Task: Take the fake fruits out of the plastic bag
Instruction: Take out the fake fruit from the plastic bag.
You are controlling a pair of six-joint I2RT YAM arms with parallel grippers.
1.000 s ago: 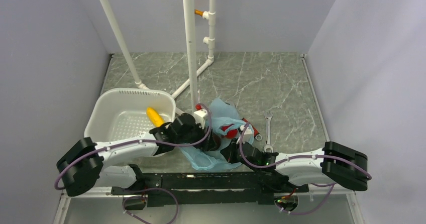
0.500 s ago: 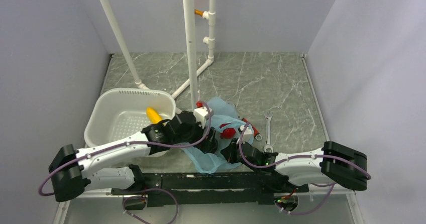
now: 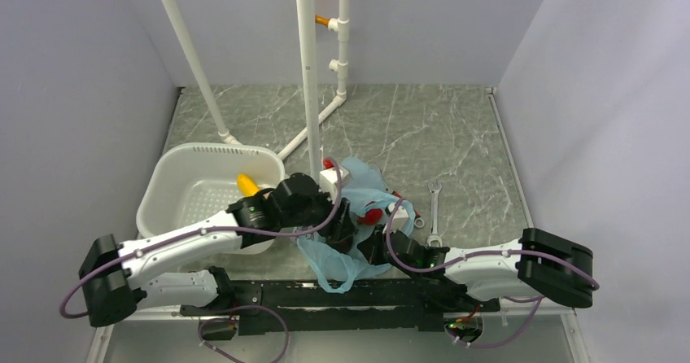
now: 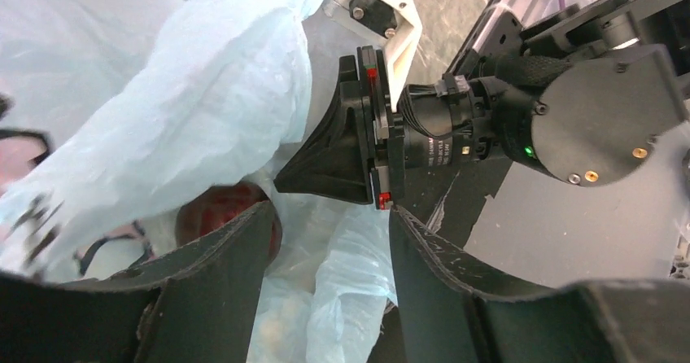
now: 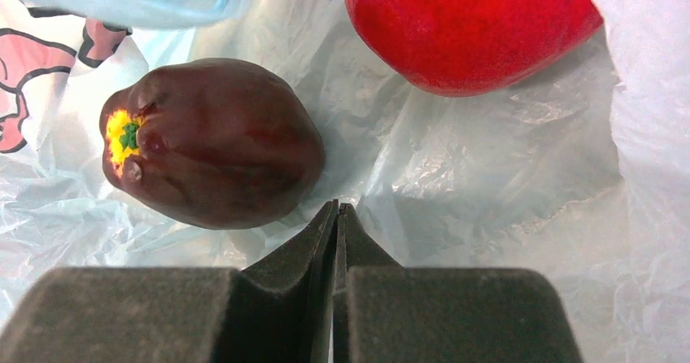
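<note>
Two fruits, maroon fruit (image 5: 211, 143) and red fruit (image 5: 468, 25), are seen inside the plastic bag (image 5: 488, 184) by the clenched right gripper (image 5: 335, 207); the maroon is not straddled by the parted left gripper (image 4: 329, 216).

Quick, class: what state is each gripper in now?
Left gripper: fingers open, nothing held.
Right gripper: fingers shut; grip on the plastic bag cannot be told.

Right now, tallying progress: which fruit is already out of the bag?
The yellow fruit: it lies in the basket, while the maroon fruit and the red fruit rest on the plastic of the bag.
</note>
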